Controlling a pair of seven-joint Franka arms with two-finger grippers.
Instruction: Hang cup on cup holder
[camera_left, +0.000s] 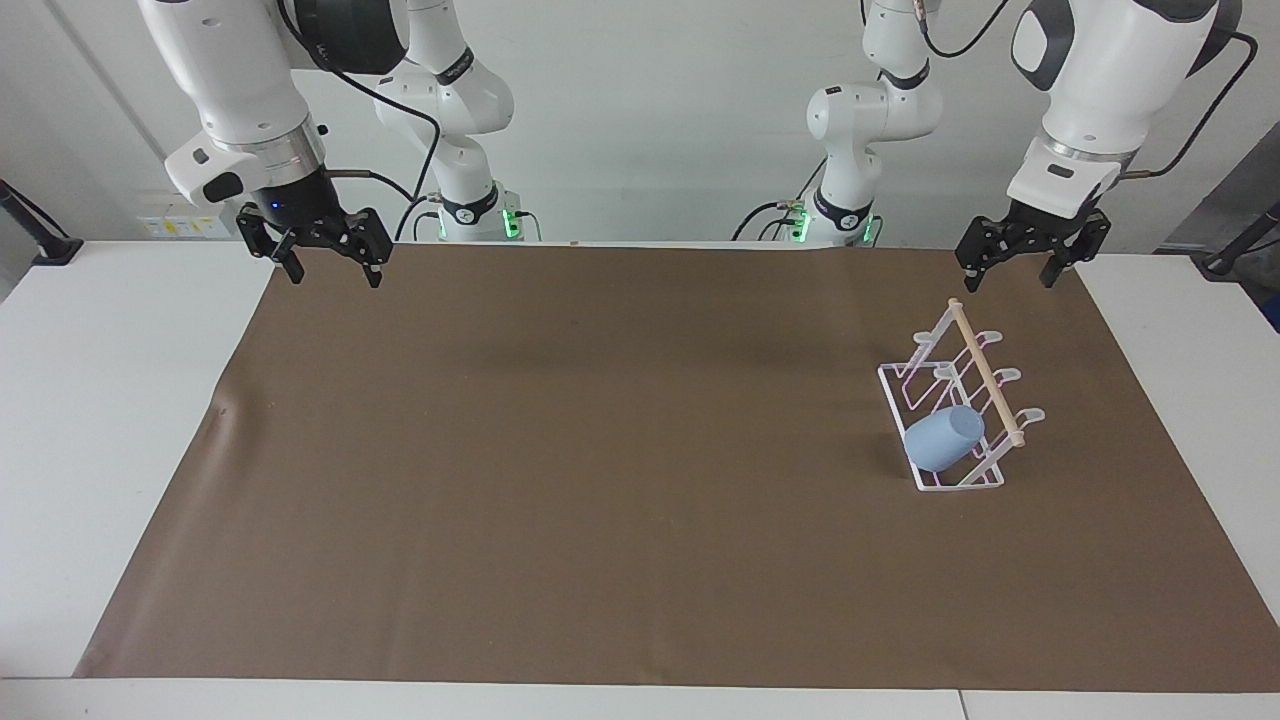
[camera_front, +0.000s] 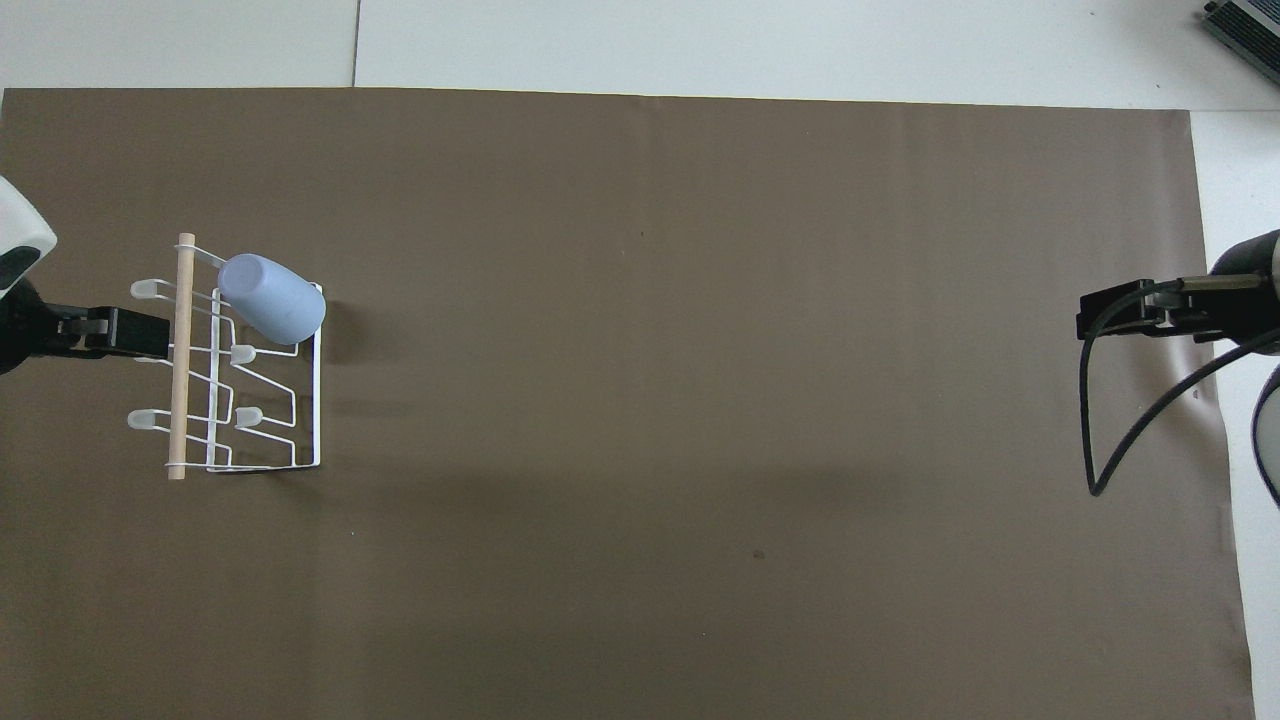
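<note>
Two end effectors empty, one cup (camera_left: 944, 438) racked.

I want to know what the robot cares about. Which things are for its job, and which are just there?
For the job:
- blue cup, resting tilted on a prong of the rack
- white wire rack with its wooden rod

Just there:
- brown mat covering the table
- white table under it

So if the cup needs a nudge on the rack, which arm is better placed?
Left. The left gripper, open and empty, hangs near the cup holder carrying the cup. The right gripper waits at the table's other end.
</note>
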